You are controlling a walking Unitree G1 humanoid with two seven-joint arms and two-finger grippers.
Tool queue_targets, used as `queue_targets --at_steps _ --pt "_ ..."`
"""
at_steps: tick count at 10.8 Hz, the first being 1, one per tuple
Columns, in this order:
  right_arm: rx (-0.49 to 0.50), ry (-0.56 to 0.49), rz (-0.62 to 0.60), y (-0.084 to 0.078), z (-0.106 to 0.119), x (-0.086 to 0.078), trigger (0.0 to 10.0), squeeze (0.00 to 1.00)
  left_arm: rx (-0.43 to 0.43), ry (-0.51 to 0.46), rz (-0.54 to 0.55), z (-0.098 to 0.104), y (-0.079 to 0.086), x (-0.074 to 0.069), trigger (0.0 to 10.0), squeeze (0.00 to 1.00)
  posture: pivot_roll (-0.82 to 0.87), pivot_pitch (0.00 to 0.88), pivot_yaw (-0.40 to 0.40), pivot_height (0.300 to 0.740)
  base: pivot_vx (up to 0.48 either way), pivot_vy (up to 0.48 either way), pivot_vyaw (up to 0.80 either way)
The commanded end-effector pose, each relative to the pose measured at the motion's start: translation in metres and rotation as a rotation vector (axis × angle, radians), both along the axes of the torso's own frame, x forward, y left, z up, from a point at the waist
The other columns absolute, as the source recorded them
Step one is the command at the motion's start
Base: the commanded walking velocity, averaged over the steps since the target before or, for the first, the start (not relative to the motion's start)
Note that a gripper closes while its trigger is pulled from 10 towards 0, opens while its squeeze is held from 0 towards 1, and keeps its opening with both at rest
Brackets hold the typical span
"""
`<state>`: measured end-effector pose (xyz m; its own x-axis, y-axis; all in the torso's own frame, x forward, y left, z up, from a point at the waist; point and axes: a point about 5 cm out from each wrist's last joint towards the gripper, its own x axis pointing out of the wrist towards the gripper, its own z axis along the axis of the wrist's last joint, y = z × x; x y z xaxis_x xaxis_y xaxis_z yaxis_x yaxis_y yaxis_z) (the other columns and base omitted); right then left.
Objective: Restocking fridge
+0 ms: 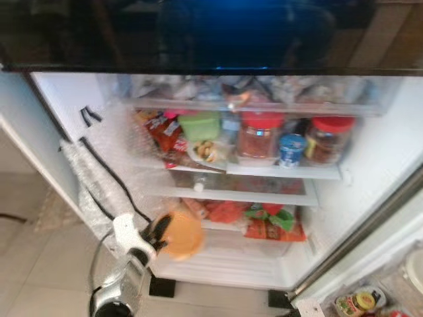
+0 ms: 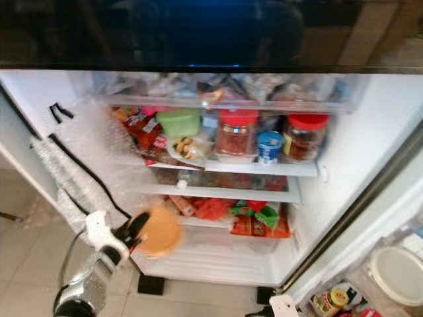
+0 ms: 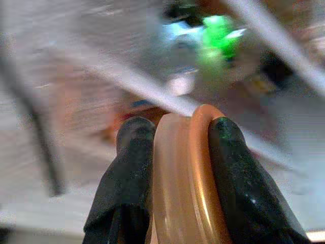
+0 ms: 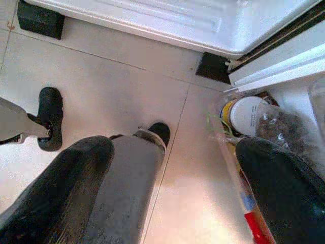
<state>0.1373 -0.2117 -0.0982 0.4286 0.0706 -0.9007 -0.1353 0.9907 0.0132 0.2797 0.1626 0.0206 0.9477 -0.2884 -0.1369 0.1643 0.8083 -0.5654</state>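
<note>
Risk of a slip: orange lidded container pinched edge-on by its rim between the left gripper's two fingers, at the front left corner of the fridge's lowest shelf, not yet set down. Could twist out and drop to the floor tiles if tilted. Right gripper hanging idle over the floor, fingers wide apart, holding nothing.

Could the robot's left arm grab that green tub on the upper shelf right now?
Probably not. The left gripper is already shut on an orange lid down at the fridge's bottom level, so its fingers are occupied, and the green tub sits well above it, beside a red packet.
</note>
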Motion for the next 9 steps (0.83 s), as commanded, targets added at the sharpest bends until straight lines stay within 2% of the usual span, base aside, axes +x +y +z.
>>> queue_targets --at_steps 1,2,4,5,7,9 --pt "-0.002 0.009 -0.007 -0.001 -0.001 -0.004 10.0 0.0 -0.047 -0.027 -0.074 0.008 -0.009 -0.003 10.0 0.0 -0.08 0.0 0.016 0.74 0.0 0.0 0.0" --pt "-0.003 0.008 -0.021 -0.002 -0.001 -0.005 10.0 0.0 -0.088 -0.051 -0.159 0.017 -0.02 -0.015 10.0 0.0 -0.08 0.0 0.018 0.74 0.0 0.0 0.0" --pt "-0.007 0.01 -0.025 -0.003 -0.002 -0.007 10.0 0.0 -0.133 -0.047 -0.198 0.025 -0.025 -0.032 10.0 0.0 -0.07 0.0 0.016 0.74 0.0 0.0 0.0" --pt "-0.009 0.011 -0.02 -0.003 -0.002 -0.007 10.0 0.0 -0.176 -0.038 -0.177 0.031 -0.025 -0.032 10.0 0.0 -0.07 0.0 0.013 0.74 0.0 0.0 0.0" --pt "-0.016 0.015 -0.011 -0.003 -0.002 -0.008 10.0 0.0 -0.171 -0.056 -0.199 0.044 -0.031 -0.025 10.0 0.0 -0.06 0.0 0.009 0.74 0.0 0.0 0.0" --pt "-0.081 -0.004 -0.036 -0.007 -0.002 -0.009 10.0 0.0 -0.161 -0.042 -0.222 0.046 -0.035 -0.026 10.0 0.0 -0.08 0.0 0.018 0.74 0.0 0.0 0.0"
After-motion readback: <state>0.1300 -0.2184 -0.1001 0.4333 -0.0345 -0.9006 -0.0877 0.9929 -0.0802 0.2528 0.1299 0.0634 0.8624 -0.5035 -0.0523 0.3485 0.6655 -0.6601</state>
